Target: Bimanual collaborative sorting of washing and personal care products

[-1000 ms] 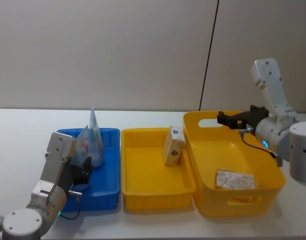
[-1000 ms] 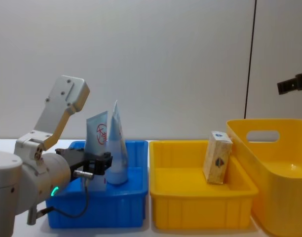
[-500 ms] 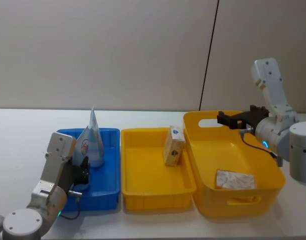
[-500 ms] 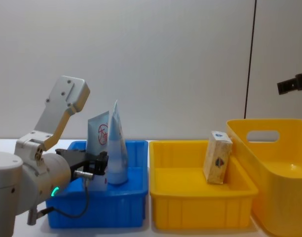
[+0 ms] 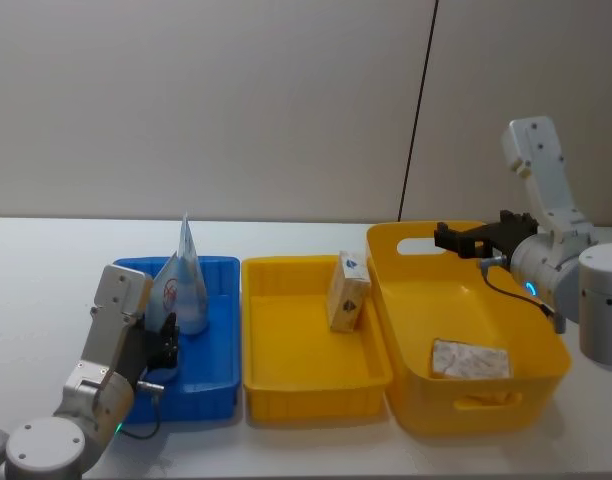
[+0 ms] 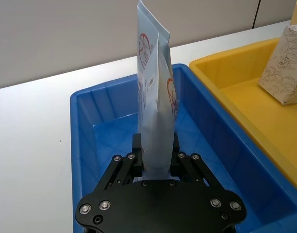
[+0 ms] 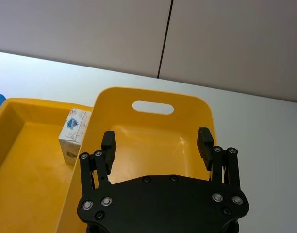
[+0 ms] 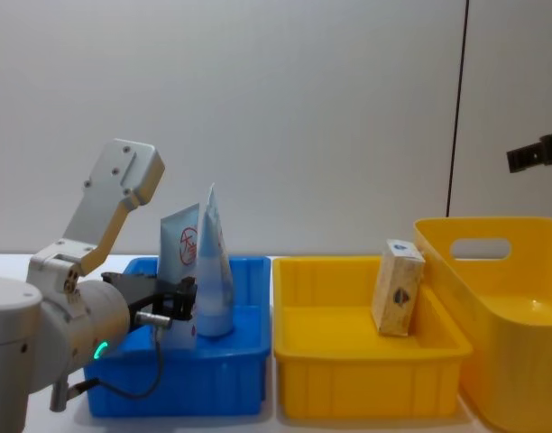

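I find the left gripper (image 6: 156, 150) closed on a squeeze tube (image 6: 156, 111) standing in the blue tray (image 6: 90, 114), left. The right gripper (image 7: 156, 143) hangs wide open above the yellow basket (image 7: 187, 104), right.

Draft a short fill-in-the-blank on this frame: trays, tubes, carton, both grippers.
1. The left gripper is closed on a squeeze tube standing in the ___ tray.
2. The beige carton stands in the ___ tray.
3. The right gripper hovers above the handled basket with its fingers ___.
4. The number of tubes in the left-hand tray is ___.

Missing words: blue; yellow; open; two.
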{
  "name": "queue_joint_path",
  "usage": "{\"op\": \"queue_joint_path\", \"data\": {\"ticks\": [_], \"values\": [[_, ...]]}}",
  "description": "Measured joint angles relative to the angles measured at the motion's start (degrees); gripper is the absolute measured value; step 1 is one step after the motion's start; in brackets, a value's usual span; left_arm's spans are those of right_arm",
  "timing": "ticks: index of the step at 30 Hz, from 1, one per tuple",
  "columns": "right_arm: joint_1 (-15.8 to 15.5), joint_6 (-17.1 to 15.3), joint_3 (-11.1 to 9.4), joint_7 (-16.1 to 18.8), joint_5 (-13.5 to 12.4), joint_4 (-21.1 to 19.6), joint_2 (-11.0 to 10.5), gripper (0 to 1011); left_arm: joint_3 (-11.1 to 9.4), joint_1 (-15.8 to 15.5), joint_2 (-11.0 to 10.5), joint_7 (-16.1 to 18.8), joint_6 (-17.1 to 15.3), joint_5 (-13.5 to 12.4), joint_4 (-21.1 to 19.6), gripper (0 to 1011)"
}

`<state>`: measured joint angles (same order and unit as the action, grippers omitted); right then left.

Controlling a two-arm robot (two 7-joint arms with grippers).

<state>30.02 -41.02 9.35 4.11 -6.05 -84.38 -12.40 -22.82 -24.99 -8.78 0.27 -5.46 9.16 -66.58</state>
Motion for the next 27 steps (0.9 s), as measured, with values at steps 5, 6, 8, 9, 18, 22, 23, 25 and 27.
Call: {"op": "queue_joint_path", "data": {"ticks": [5,6,8,9,18,22,23,25,27], "values": [[0.0,0.0,0.0,0.0,0.0,0.0,0.0,1004,0.0,0.0,0.0,0.0,0.0,0.0,0.0,264],[0.0,0.0,0.0,0.0,0.0,0.0,0.0,1004,0.0,0.0,0.0,0.0,0.0,0.0,0.0,264],[0.0,0.0,0.0,0.0,0.0,0.0,0.0,1003,0.0,0.0,0.0,0.0,0.0,0.0,0.0,264],[0.0,0.0,0.0,0.0,0.0,0.0,0.0,1004,0.0,0.0,0.0,0.0,0.0,0.0,0.0,264],[0.0,0.0,0.0,0.0,0.0,0.0,0.0,1004,0.1,0.1,0.0,-0.1,0.0,0.0,-0.2,264],[0.0,0.0,0.0,0.0,0.0,0.0,0.0,1003,0.3,0.6,-0.3,-0.2,0.0,0.0,-1.8,264],[0.0,0.0,0.0,0.0,0.0,0.0,0.0,1003,0.4,0.8,-0.4,-0.3,0.0,0.0,-2.2,264],[0.0,0.0,0.0,0.0,0.0,0.0,0.0,1004,0.5,1.1,-0.6,-0.4,-0.2,0.0,-3.3,264],[0.0,0.0,0.0,0.0,0.0,0.0,0.0,1003,0.8,1.9,-1.2,-0.6,-0.7,0.1,-5.2,264]]}}
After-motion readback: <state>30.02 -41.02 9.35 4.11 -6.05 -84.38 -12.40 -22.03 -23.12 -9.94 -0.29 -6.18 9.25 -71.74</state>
